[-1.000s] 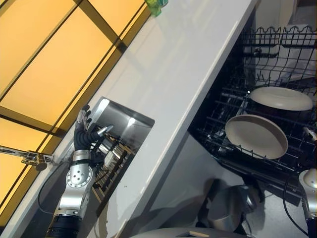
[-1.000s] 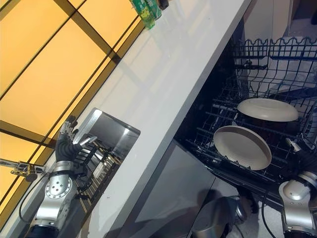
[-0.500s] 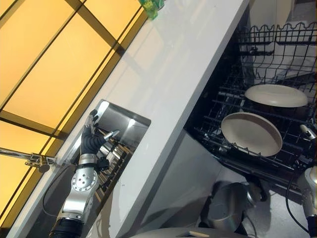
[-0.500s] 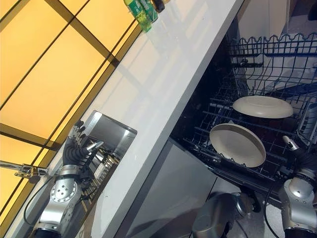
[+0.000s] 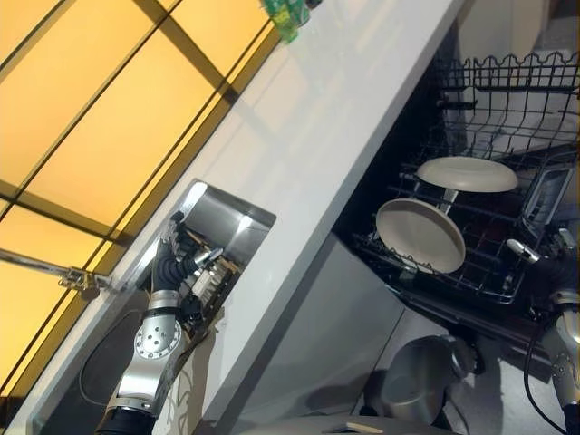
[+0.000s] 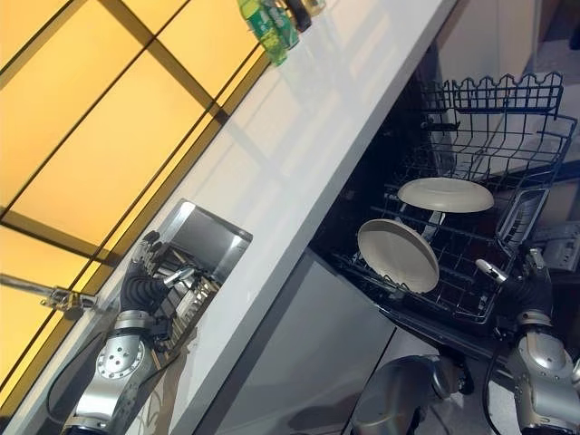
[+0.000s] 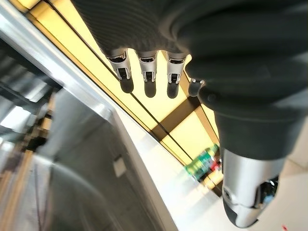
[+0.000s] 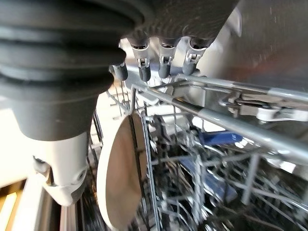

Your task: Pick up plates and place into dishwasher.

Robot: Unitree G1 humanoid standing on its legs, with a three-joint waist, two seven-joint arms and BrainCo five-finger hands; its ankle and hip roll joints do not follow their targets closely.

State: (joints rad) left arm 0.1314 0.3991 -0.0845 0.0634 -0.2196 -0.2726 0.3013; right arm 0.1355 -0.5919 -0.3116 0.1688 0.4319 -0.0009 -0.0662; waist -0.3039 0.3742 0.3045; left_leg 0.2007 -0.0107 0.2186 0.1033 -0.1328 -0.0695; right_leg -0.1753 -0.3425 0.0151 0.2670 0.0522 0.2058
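Observation:
Two beige plates stand in the open dishwasher's lower rack (image 5: 494, 276): a front plate (image 5: 420, 236) and a back plate (image 5: 467, 172). My right hand (image 5: 546, 267) hovers at the rack's near right corner, fingers relaxed and empty. Seen from its wrist, the fingers (image 8: 165, 62) hang just over the rack's rim wire, with one plate (image 8: 118, 178) edge-on beyond. My left hand (image 5: 178, 261) is held level above the steel sink (image 5: 222, 213) over a dark wire rack (image 5: 207, 288). Its fingers (image 7: 147, 74) are loose and hold nothing.
A long white counter (image 5: 335, 118) runs between the sink and the dishwasher. Green bottles (image 5: 290, 14) stand at its far end. A chrome faucet (image 5: 77, 279) sits beside the sink under the yellow window. The upper rack wall (image 5: 507, 77) rises behind the plates.
The rack and plates have shifted. My left hand has dipped lower over the sink. My right hand has moved to the dishwasher rack's corner.

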